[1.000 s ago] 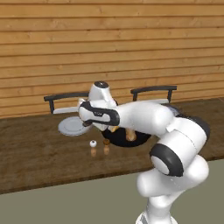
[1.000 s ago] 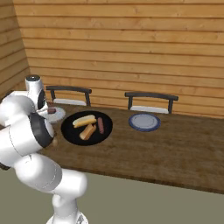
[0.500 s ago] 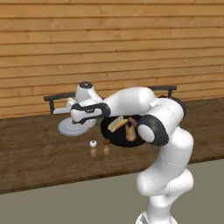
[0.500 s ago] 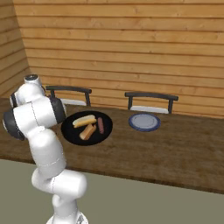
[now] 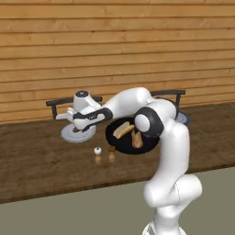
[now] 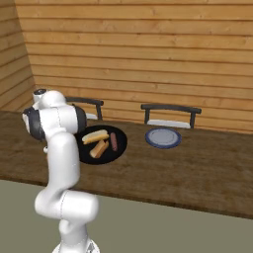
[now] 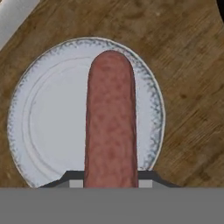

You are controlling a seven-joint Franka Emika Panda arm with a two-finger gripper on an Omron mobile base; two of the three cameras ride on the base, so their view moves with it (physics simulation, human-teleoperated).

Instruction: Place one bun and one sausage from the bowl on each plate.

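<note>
A: Swung further left over the last second, off the bowl (image 5: 131,135) and now above the left plate (image 5: 75,133).

B: Jaws?

A: Narrow, clamped on one sausage (image 7: 111,118), pointing down over the middle of that plate. Not yet released.

B: Progress?

A: Early, judging by the dishes. Left in the bowl: two buns (image 6: 95,136) and one sausage (image 6: 114,141). Right plate (image 6: 163,138) bare. Three items to move after this one.

B: Differences between views?

A: Hand view: sausage centred over the plate. Right base view: bowl contents and far plate. Left base view: two small shakers (image 5: 97,154) on the surface (image 5: 41,160).
</note>
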